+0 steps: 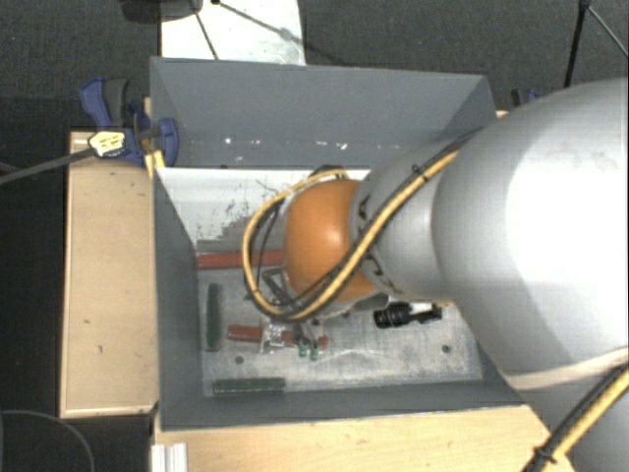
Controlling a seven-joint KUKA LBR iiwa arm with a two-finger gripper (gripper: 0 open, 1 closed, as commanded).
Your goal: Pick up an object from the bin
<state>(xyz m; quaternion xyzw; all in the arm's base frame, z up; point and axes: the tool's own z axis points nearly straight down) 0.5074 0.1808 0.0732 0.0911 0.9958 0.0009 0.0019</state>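
Observation:
My gripper [298, 341] pokes out from under the arm's orange cover, low over the bin floor left of the middle. Just to its left lies a short red-brown piece [246, 333], which runs on behind the gripper's fingers; whether they touch I cannot tell. A dark green stick [212, 317] lies lengthwise further left, near the bin's left wall. A black marker [404, 315] lies to the gripper's right, partly under the arm.
A long red-brown stick [224, 260] lies across the floor toward the back left, its right end hidden by the orange cover. A flat dark green bar [249, 386] lies along the front wall. The arm covers the bin's right half.

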